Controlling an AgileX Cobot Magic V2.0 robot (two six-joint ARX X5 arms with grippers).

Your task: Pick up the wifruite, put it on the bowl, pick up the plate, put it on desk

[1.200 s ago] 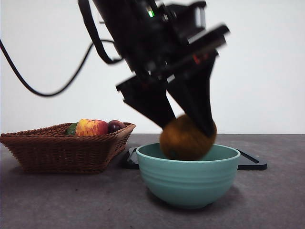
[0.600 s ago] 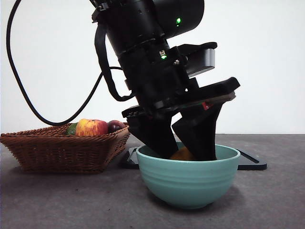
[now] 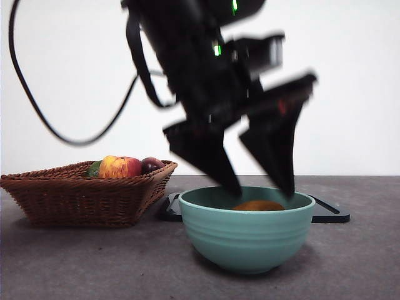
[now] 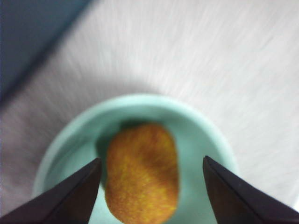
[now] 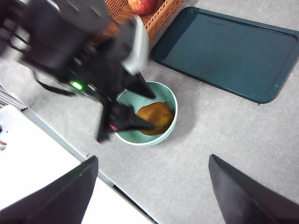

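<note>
Left end effector (image 3: 256,187) is hovering wide open just above the bowl (image 3: 247,234), gripping nothing; the brown fuzzy fruit (image 4: 142,172) is lying inside it. Next, the dark tray-like plate (image 5: 224,51), lying flat behind the bowl, looks stiff, light and slick, likely best pinched at its raised rim.

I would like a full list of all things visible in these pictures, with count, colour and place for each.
bowl: one, teal-green, on the desk near the front.
fruit: one, orange-brown, lying inside the bowl, touched by no jaw.
basket: one, brown wicker, beside the bowl, holding fruits: a red-yellow apple and a dark one.
tray: one, dark, flat, behind the bowl.
desk: one, grey, under everything.
left gripper: black, open, over the bowl.
right gripper: black, open, high above the desk, away from the bowl.
</note>
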